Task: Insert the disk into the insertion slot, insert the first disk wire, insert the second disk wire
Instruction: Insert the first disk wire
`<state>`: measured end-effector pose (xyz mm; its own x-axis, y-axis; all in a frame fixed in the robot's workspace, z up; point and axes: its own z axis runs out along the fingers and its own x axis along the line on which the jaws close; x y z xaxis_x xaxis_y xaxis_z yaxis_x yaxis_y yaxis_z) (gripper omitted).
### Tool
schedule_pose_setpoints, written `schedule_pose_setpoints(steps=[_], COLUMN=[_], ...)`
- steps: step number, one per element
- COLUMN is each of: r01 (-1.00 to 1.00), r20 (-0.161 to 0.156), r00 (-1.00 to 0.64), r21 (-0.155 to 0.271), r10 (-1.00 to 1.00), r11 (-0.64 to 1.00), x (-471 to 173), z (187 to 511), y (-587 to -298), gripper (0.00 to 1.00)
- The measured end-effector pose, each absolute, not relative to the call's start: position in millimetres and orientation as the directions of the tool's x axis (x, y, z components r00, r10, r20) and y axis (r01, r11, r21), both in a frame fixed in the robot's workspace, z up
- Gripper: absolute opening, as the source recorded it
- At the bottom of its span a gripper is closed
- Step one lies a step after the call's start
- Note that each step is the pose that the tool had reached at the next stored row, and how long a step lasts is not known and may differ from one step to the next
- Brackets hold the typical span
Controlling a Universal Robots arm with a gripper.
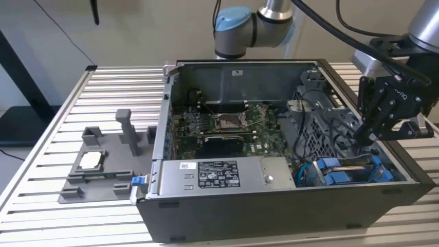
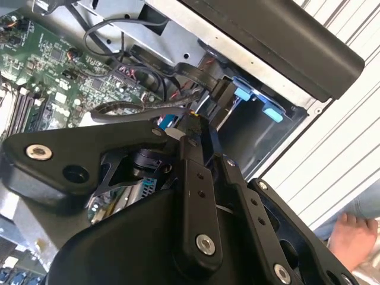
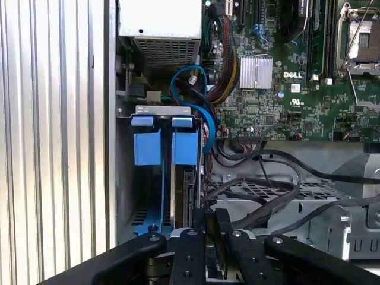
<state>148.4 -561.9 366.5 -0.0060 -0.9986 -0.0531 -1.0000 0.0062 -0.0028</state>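
Note:
The disk (image 3: 187, 193) stands edge-on in the insertion slot (image 3: 155, 110), a grey metal bay with blue plastic carriers (image 3: 147, 145) at the corner of the open computer case. In the exterior view the slot (image 1: 351, 174) lies at the case's near right corner. My gripper (image 1: 361, 138) hangs just above it, pointing down into the case. Its fingers (image 3: 209, 221) are pressed nearly together on a dark disk wire with a small blue-and-white end (image 2: 169, 122). A black connector (image 2: 219, 92) sits just beyond the fingertips in the second wrist view.
A grey labelled power-supply box (image 1: 205, 175) sits beside the bay, with the green motherboard (image 1: 226, 126) behind it. Loose black cables (image 3: 267, 178) cross a metal cage. A grey fixture (image 1: 96, 170) lies on the slatted table. A person's hand (image 2: 350, 237) is beside the case.

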Motion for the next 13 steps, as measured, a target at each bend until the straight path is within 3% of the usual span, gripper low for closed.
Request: schedule_pose_setpoints(steps=[13], r01=[-1.0], r20=[-0.05], r00=[-0.005], r21=[-0.007], r10=[-0.999], r11=[0.006], x=[151.2], z=[357.4], y=[-562.5], gripper=[0.19])
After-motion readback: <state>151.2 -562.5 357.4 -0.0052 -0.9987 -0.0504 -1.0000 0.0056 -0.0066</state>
